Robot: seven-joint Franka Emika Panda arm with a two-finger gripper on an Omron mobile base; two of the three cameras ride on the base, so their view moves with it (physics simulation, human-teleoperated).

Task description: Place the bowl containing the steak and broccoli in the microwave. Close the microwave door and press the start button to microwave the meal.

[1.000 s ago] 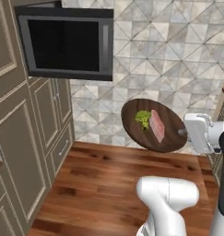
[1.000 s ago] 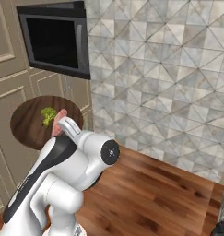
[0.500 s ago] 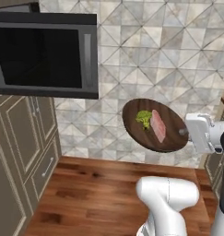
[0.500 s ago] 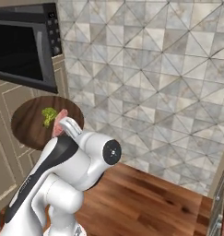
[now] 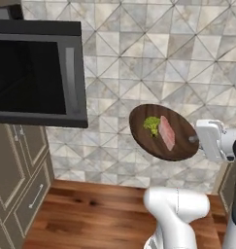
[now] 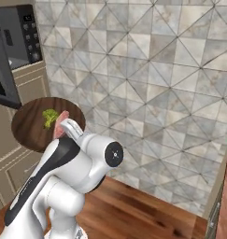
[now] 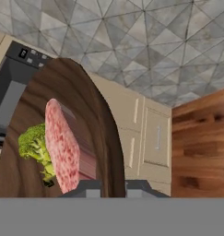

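Driving on, the base had brought the microwave [image 5: 39, 73] nearer, at ten o'clock of the bowl [image 5: 163, 132]. Its gripper [image 7: 113, 186] pinched the bowl's rim, steak [image 5: 166, 132] and broccoli [image 5: 151, 125] aboard; loading looked close.

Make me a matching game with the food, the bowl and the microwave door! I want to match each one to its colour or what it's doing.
Things:
1. steak
2. broccoli
3. bowl
4. microwave door

Descriptions:
A. yellow-green and bumpy
B. swung open, with dark glass
C. pinkish-red slab
D. dark brown, held up in the air by its rim

Pairs: 1-C, 2-A, 3-D, 4-B
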